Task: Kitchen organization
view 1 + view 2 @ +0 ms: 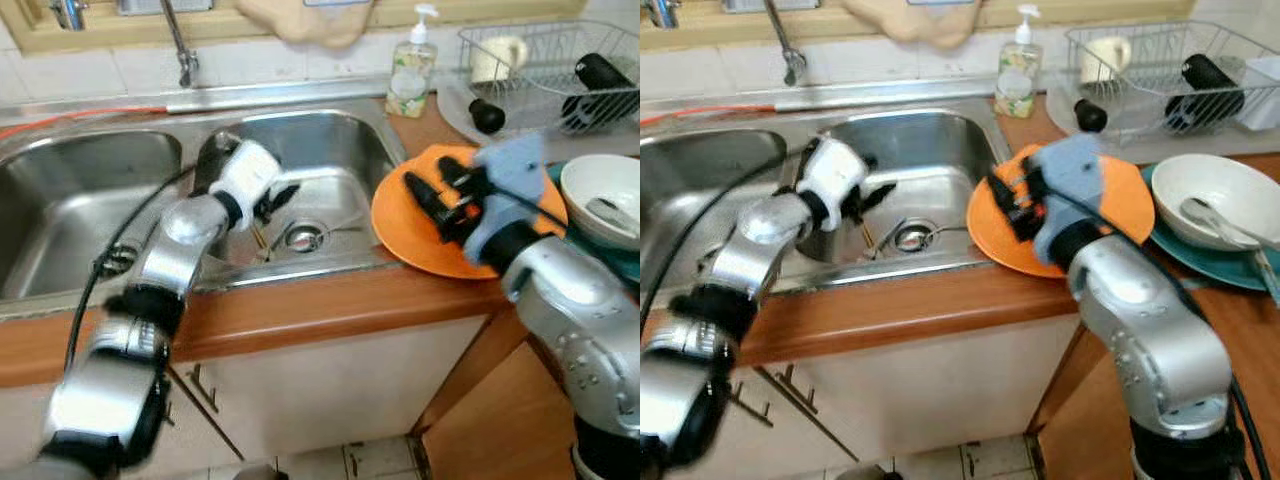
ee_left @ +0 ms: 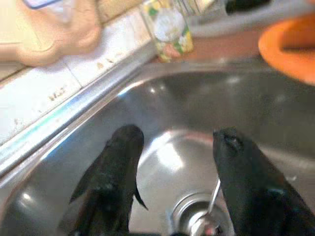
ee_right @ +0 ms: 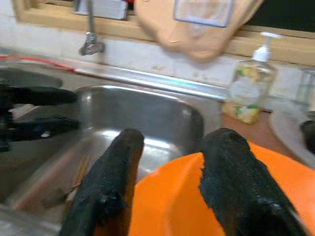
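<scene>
Looks like the dish-sorting step: right gripper (image 1: 437, 205) hovers right over the round orange plastic plate (image 1: 405, 235), which sits on the wooden table (image 1: 330, 300) w/ its left edge hanging over the right basin of the stainless double sink (image 1: 330, 140). Jaws apart, nothing held afaict. Left gripper (image 1: 280, 198) is over that basin above the drain, jaws apart too. Next move imo: close on the plate rim, then lift w/o tipping it into the sink. Count: 1 orange plate, 1 white bowl (image 1: 600, 200) on 1 teal plate (image 1: 1200, 262), 1 soap bottle (image 1: 411, 70), 1 wire dish rack (image 1: 540, 70).
</scene>
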